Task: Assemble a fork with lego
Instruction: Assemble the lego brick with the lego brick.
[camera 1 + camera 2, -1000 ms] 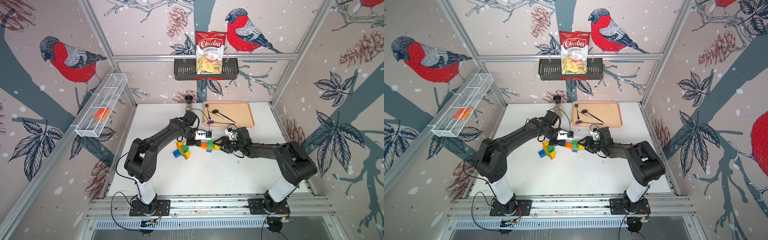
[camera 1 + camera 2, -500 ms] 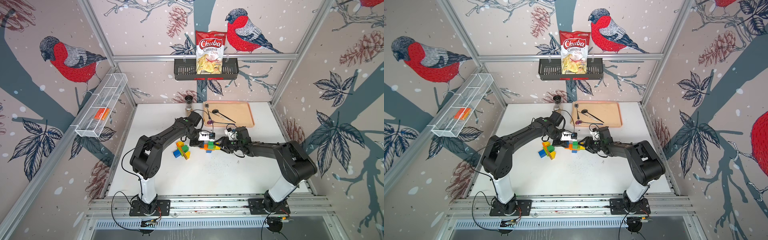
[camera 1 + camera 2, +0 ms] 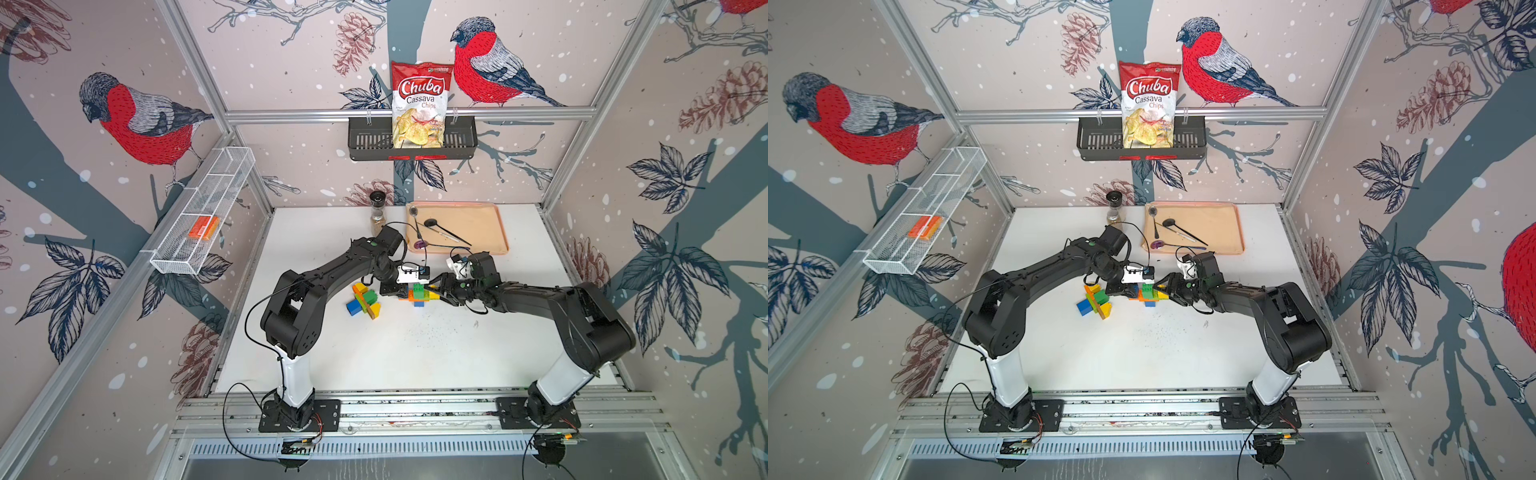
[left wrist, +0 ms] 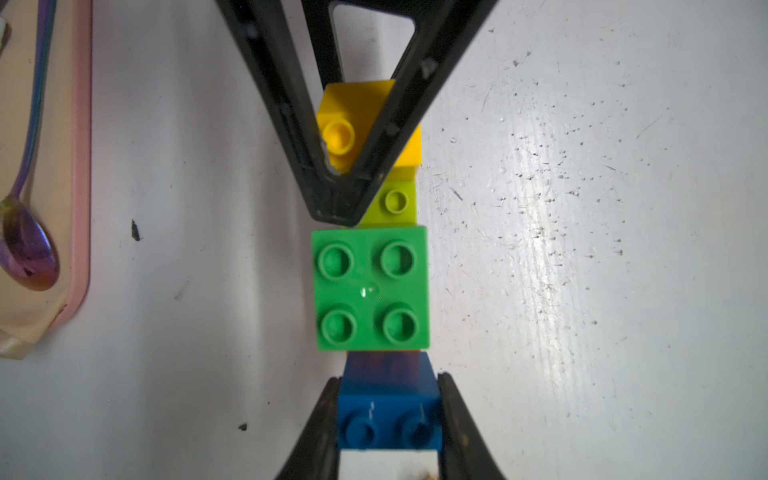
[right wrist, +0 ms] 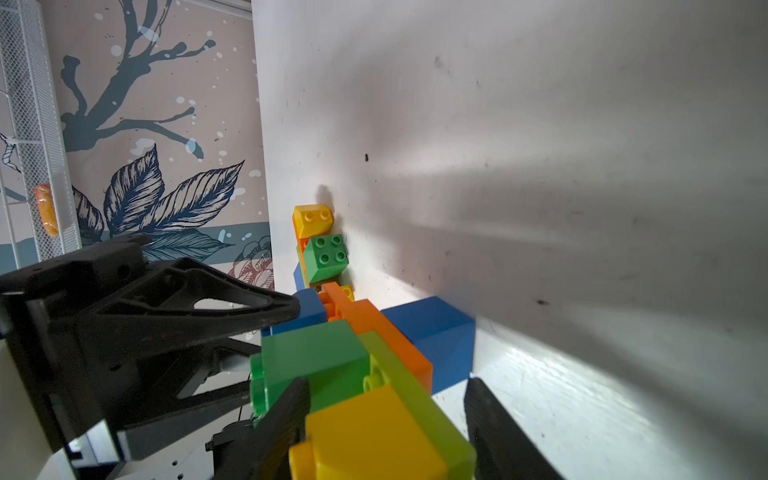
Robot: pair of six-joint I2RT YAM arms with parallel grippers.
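Left wrist view: with the lego row (image 4: 372,286) on the bench (image 4: 582,291) and its yellow brick (image 4: 351,104) between the right gripper's part-open fingers, the blue brick (image 4: 388,415) pinched in the left gripper (image 4: 388,390) should be pressed squarely onto the studs.

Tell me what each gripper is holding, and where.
Only the left gripper has a hold, at the lego row. The left gripper pinches the blue end brick by its sides; the right gripper is part open around the yellow end, above and below.

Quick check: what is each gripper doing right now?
Left gripper: closed on the blue brick.
Right gripper: part open around the yellow brick.
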